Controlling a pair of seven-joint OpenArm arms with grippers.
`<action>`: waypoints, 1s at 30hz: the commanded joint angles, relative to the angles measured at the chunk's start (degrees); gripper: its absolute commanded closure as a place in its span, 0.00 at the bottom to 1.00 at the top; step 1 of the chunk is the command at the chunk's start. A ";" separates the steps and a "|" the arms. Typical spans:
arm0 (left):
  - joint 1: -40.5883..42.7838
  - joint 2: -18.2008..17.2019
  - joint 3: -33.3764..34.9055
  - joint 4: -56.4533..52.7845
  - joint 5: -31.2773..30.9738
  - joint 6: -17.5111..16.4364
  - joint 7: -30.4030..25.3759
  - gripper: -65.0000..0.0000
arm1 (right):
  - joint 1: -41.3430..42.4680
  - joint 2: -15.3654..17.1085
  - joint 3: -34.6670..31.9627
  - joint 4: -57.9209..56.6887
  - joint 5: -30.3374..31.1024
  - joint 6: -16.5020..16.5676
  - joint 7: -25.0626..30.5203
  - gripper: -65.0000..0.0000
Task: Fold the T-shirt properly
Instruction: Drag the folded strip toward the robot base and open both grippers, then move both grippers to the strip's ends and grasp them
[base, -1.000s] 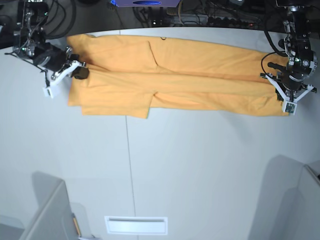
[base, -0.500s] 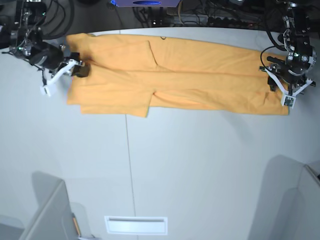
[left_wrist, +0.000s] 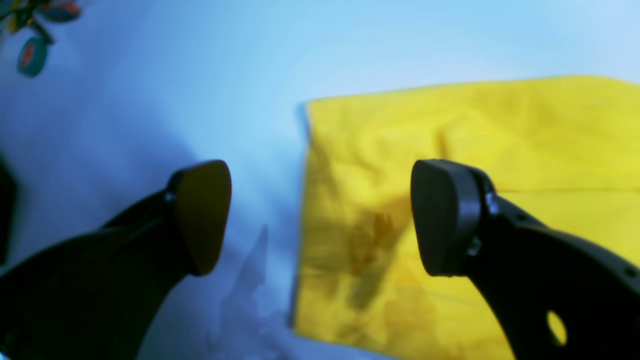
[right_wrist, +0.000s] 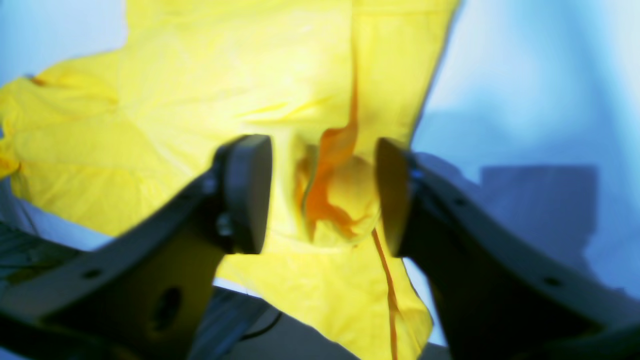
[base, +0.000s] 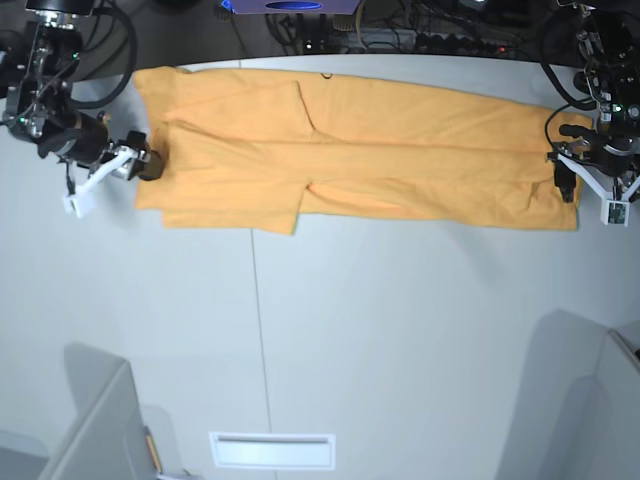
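Note:
The orange-yellow T-shirt (base: 350, 150) lies flat as a long folded band across the far part of the white table (base: 400, 320). My left gripper (base: 592, 185) hangs at the band's right end. In the left wrist view this gripper (left_wrist: 322, 217) is open, straddling the T-shirt's (left_wrist: 450, 150) edge with nothing held. My right gripper (base: 125, 170) is at the band's left end. In the right wrist view it (right_wrist: 320, 195) is open, with a small raised bunch of the T-shirt (right_wrist: 345, 195) standing between its pads.
Cables and dark equipment (base: 300, 15) run along the table's back edge. A white slotted plate (base: 272, 450) sits near the front edge. Grey panels stand at the front left (base: 95, 430) and front right (base: 600, 400) corners. A thin seam (base: 258, 330) crosses the tabletop.
Both grippers have opened and let go of the T-shirt's ends. The right gripper drew back to the left, the left gripper to the right. The shirt stays flat.

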 joint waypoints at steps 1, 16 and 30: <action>-0.13 -1.11 -1.27 0.84 0.11 0.45 -0.87 0.17 | 0.77 0.75 0.32 0.39 1.08 0.36 0.34 0.47; -0.22 -1.02 -5.31 0.75 0.11 0.45 -0.87 0.17 | 0.86 -1.53 -2.40 0.39 1.34 0.45 0.25 0.79; -0.22 -1.19 -5.58 -5.05 0.28 0.45 -1.22 0.17 | -3.53 -1.53 -2.40 8.66 9.78 0.62 0.08 1.00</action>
